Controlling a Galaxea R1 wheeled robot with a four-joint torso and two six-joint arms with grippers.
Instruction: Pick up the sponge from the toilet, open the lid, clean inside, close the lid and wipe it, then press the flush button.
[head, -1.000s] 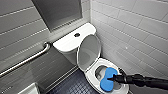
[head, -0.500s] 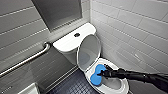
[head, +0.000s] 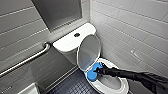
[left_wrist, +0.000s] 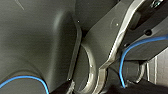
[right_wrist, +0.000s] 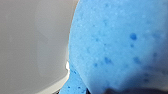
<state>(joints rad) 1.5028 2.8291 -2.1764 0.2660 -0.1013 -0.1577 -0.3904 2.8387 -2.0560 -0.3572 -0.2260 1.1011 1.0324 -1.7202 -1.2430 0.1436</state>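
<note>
With the lid (head: 88, 52) up, cleaning inside the toilet (head: 71, 42) is in hand. The right gripper (head: 98, 71) clamps the sponge (head: 91, 74) at the bowl rim, just below the lid. The next move probably calls for pressing it deeper into the bowl.

Bright blue sponge (head: 91, 74) (darker speckles), white toilet (head: 71, 42), dark gridded floor (head: 75, 86).

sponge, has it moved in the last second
Yes. The sponge has shifted from the middle of the bowl toward the foot of the raised lid, while the toilet tank sits unchanged in the head view.
</note>
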